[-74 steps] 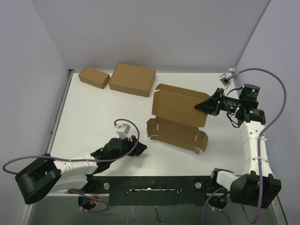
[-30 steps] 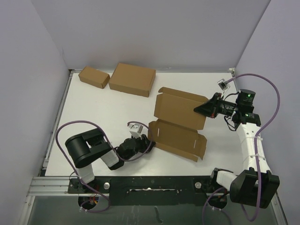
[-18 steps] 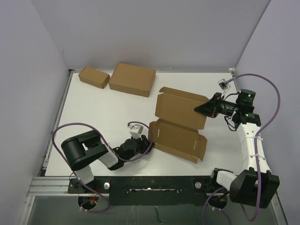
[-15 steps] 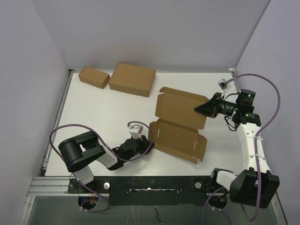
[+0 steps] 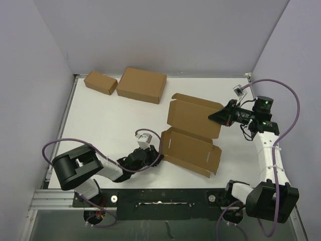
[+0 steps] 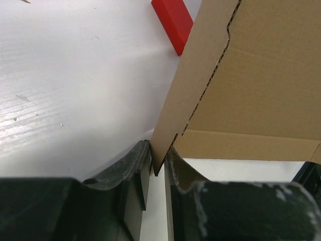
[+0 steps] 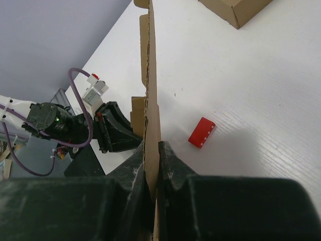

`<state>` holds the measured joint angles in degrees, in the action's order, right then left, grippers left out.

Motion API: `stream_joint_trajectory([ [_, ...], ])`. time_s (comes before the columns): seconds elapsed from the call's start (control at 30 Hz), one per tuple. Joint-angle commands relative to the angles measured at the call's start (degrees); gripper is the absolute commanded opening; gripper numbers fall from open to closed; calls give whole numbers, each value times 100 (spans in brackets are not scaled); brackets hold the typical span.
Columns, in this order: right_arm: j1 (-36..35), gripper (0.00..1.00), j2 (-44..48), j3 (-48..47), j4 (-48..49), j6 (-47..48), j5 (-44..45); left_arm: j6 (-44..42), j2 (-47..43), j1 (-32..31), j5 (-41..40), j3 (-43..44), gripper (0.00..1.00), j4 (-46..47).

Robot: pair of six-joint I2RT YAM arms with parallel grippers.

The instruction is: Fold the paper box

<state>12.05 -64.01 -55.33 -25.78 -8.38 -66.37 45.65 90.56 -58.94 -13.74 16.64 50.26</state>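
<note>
The left hand [image 6: 158, 161] is clamped on the near-left flap of the box [image 5: 193, 131]. The right hand [image 7: 152, 150] pinches its far-right edge. The box lies open toward the right edge of the desk [image 5: 100, 120], with a red block [image 7: 201, 132] just beside its raised panel.

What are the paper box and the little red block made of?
The paper box looks like thin matte brown cardboard: raw cut edges, perforated crease. The red block seems smooth hard plastic, maybe painted wood; its even colour leaves that open.
</note>
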Motion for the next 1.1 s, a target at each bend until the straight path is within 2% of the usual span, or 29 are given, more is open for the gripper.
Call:
stream_joint_trajectory([
  [0.0,55,0,19,-35,138,2,36,14,-444,-97,-59,126,12,-331],
  [0.1,59,0,33,-13,160,-15,19,-11,-630,-139,-80,238,8,-652],
  [0.33,55,0,89,37,203,-47,-16,-126,-1006,-249,-132,470,8,-1400],
  [0.7,55,0,134,66,227,-79,-25,200,-873,-241,256,487,27,-1399],
  [0.87,52,0,134,79,223,-42,17,449,-1002,-241,248,331,29,-1539],
  [1.07,57,0,117,84,231,-44,19,484,-1054,-232,274,225,29,-1256],
])
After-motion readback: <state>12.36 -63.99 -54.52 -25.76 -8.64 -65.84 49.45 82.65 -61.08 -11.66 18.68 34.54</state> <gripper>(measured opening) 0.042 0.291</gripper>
